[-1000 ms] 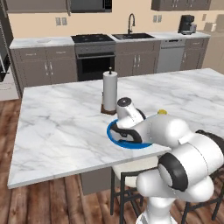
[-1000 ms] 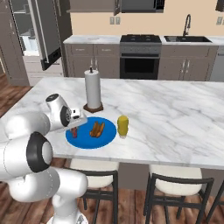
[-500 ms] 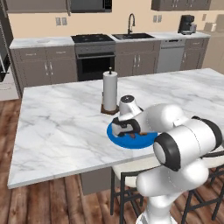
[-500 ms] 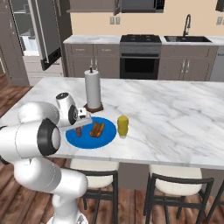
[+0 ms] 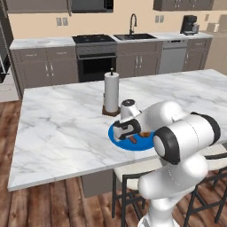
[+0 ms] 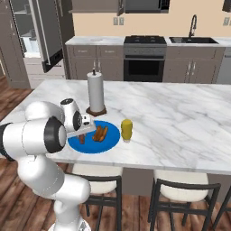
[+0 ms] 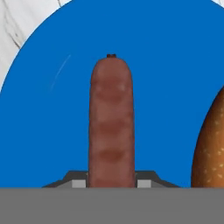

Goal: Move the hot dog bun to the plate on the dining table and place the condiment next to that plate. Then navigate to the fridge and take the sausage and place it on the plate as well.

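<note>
On the marble island a blue plate (image 6: 97,146) holds the hot dog bun (image 6: 101,133) on its right half. My gripper (image 6: 81,135) hangs low over the plate's left half, shut on the brown sausage (image 6: 81,139). In the hand view the sausage (image 7: 111,118) runs up from between the fingertips over the plate (image 7: 166,65), with the bun (image 7: 212,144) at the right edge. I cannot tell if the sausage touches the plate. The yellow condiment bottle (image 6: 127,130) stands upright just right of the plate. From the left base view, the gripper (image 5: 126,133) is above the plate (image 5: 122,142).
A paper towel roll on its holder (image 6: 95,94) stands just behind the plate. Dark bar stools (image 6: 180,194) line the island's near edge. The fridge (image 6: 36,40) stands with its door open at the far left. Cabinets, stove and sink run along the back wall.
The arm's elbow has swung round while the hand stayed over the plate's left half. The sausage has sunk a little toward the plate, still gripped.
</note>
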